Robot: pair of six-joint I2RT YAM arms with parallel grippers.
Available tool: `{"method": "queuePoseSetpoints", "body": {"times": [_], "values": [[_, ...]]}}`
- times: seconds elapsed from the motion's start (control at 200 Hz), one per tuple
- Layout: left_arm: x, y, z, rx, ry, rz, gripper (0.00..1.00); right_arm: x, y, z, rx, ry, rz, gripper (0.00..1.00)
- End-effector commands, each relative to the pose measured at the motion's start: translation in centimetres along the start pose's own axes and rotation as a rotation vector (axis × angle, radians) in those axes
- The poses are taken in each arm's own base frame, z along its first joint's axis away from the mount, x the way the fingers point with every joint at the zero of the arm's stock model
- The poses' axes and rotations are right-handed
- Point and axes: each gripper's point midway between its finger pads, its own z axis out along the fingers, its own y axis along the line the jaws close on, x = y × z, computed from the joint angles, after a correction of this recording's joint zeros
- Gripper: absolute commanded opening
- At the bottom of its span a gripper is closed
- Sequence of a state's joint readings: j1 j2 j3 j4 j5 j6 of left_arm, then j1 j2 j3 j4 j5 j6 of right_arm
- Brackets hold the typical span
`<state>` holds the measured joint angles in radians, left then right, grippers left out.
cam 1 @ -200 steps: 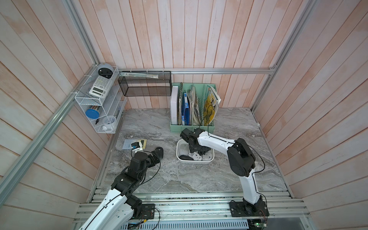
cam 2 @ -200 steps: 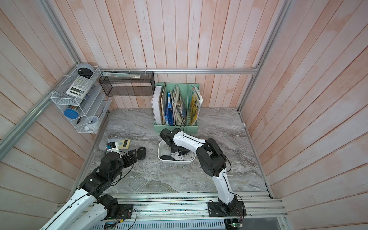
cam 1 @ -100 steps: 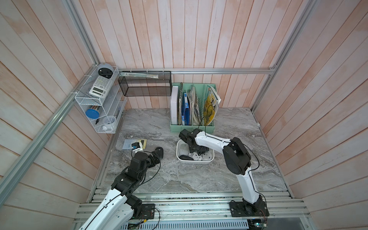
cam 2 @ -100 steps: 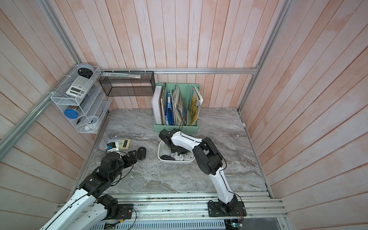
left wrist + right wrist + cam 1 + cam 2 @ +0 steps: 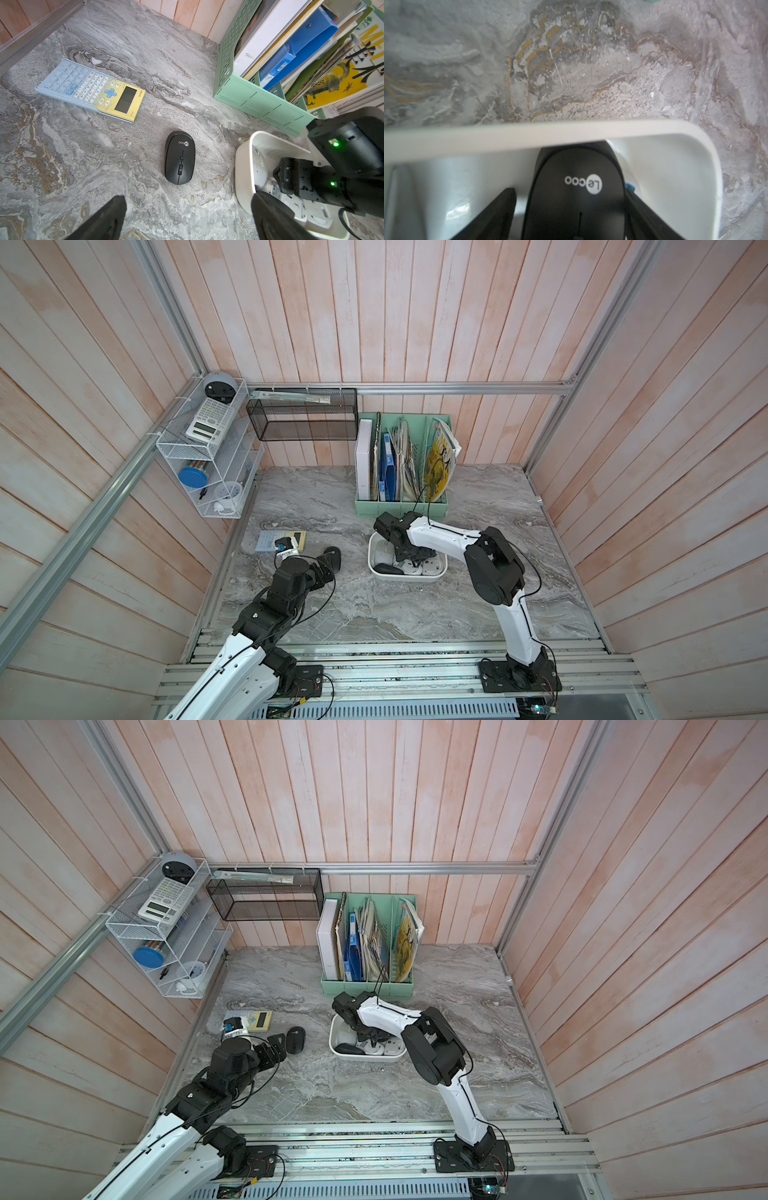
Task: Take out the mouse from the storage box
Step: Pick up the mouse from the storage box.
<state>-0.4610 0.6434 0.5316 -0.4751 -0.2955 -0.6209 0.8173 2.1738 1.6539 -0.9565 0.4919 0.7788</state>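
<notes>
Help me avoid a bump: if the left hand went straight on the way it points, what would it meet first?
Likely the black mouse on the table, just ahead of the open left hand; depth is unclear, so it might touch the table first.

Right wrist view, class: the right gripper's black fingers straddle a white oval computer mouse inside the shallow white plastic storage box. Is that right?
No. The oval computer mouse is black, with a white Lecoo logo, not white. The right wrist view shows it: the right gripper has its black fingers either side of it inside the shallow white plastic storage box.
</notes>
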Motion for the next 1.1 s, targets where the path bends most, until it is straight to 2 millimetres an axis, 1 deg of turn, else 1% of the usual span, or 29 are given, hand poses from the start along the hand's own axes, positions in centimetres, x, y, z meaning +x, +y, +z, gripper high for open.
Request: {"method": "queuePoseSetpoints", "body": {"times": [0.0, 0.185, 0.26, 0.44, 0.79, 0.89, 0.965, 1.095], "values": [[0.4, 0.4, 0.2, -0.011, 0.006, 0.003, 1.0, 0.3, -0.2, 0.0, -0.025, 0.016, 0.025, 0.81], [0.4, 0.4, 0.2, -0.013, 0.006, 0.006, 1.0, 0.2, 0.1, 0.2, -0.027, 0.022, 0.017, 0.74], [0.4, 0.5, 0.3, -0.017, 0.006, 0.005, 1.0, 0.1, 0.0, 0.0, -0.023, 0.014, 0.016, 0.73], [0.4, 0.5, 0.3, -0.019, 0.006, 0.005, 1.0, -0.2, -0.2, -0.6, -0.013, -0.011, 0.01, 0.67], [0.5, 0.6, 0.4, -0.026, 0.006, 0.009, 1.0, -0.5, 0.0, -1.6, -0.059, -0.044, 0.014, 0.62], [0.5, 0.6, 0.5, -0.026, 0.008, 0.011, 1.0, -0.6, -0.1, -2.2, -0.082, -0.053, 0.022, 0.62], [0.5, 0.6, 0.5, -0.028, 0.007, 0.01, 1.0, -0.8, 0.1, -3.3, -0.127, -0.058, 0.025, 0.62], [0.4, 0.5, 0.5, -0.022, 0.005, 0.011, 1.0, -1.2, -0.5, -4.7, -0.158, -0.092, 0.036, 0.62]]}}
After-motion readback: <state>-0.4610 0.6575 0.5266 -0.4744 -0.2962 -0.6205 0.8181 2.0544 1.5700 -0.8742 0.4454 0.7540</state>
